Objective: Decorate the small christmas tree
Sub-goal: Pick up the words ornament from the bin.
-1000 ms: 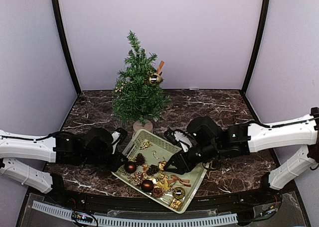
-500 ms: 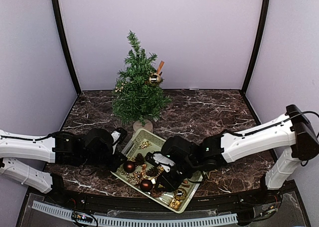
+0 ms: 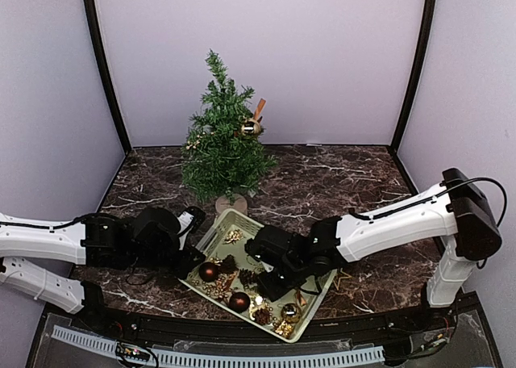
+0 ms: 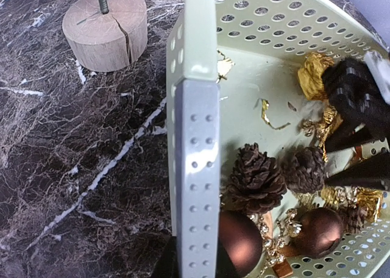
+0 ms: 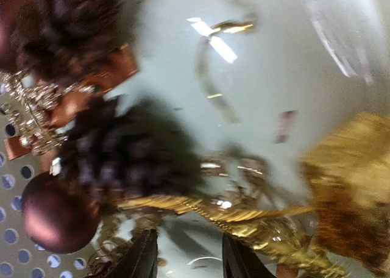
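Top external view, and the small christmas tree [image 3: 222, 154] stands upright toward the far edge of the bench [image 3: 339, 174], a little left of centre, with a gold ornament [image 3: 251, 127] hanging on its right side. Nearer us, by the bench's near edge, sits the pale green basket [image 3: 211, 233], its far corner close to the tree's wooden stump [image 4: 105, 29] but apart from it. Left gripper [image 3: 192, 260] is low at the basket's left side, and the left wrist view shows its dark fingertips either side of the basket's dimpled wall, pinching that wall. Right gripper [image 3: 263, 292] reaches down inside the basket among the trimmings. Right wrist view is blurred, but the two dark fingertips [image 5: 141, 256] stand spread apart, nothing seen between them, a gold ribbon [image 5: 244, 220] lying just beyond. Two pine cones [image 4: 256, 177] and two brown baubles [image 4: 318, 229] lie along the basket's left side
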Tool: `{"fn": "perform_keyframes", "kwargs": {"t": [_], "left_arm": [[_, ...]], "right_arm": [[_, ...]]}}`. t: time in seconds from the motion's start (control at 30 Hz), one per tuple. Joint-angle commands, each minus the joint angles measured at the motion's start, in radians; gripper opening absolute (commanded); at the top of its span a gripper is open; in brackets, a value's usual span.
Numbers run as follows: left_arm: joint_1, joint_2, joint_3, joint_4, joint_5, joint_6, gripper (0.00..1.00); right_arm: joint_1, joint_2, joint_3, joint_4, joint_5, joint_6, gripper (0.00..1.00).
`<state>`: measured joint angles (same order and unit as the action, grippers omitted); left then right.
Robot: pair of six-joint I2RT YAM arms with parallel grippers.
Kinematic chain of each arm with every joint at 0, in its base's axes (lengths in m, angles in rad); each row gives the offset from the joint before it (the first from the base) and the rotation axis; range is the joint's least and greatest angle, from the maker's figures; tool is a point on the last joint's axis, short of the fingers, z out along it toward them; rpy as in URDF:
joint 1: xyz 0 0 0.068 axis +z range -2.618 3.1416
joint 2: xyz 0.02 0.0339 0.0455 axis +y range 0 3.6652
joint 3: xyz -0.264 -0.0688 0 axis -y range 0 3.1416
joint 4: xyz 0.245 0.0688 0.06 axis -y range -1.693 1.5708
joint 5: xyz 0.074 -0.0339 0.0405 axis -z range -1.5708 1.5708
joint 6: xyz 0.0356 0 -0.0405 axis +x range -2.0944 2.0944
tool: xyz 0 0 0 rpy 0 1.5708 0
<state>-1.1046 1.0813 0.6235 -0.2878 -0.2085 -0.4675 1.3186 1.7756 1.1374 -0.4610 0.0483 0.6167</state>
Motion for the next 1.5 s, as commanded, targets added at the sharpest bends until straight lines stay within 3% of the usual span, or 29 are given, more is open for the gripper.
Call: {"fn": "perform_keyframes", "kwargs": {"t": [0.0, 0.1, 0.27, 0.6, 0.73, 0.97, 1.47], "left_arm": [[-0.008, -0.024, 0.003, 0.038, 0.022, 0.018, 0.00], [-0.008, -0.003, 0.010, 0.040, 0.038, 0.014, 0.00], [-0.008, 0.056, 0.048, 0.002, 0.035, -0.019, 0.00], [-0.008, 0.086, 0.061, -0.047, 0.023, -0.076, 0.00], [-0.008, 0.096, 0.048, -0.056, 0.034, -0.107, 0.00], [-0.008, 0.106, 0.012, -0.016, 0.063, -0.148, 0.00], [-0.008, 0.085, -0.058, 0.026, 0.046, -0.200, 0.00]], "right_arm": [[-0.048, -0.054, -0.023, -0.163, 0.219, 0.070, 0.38], [-0.054, -0.082, -0.025, -0.136, 0.209, 0.037, 0.38], [-0.025, -0.117, -0.031, -0.015, 0.060, -0.076, 0.35], [0.054, -0.073, -0.001, -0.094, 0.052, -0.101, 0.20], [0.053, -0.129, -0.046, -0.054, -0.039, -0.093, 0.28], [0.009, -0.066, -0.100, 0.082, -0.241, 0.032, 0.25], [-0.094, 0.015, -0.182, 0.253, -0.427, 0.053, 0.34]]}}
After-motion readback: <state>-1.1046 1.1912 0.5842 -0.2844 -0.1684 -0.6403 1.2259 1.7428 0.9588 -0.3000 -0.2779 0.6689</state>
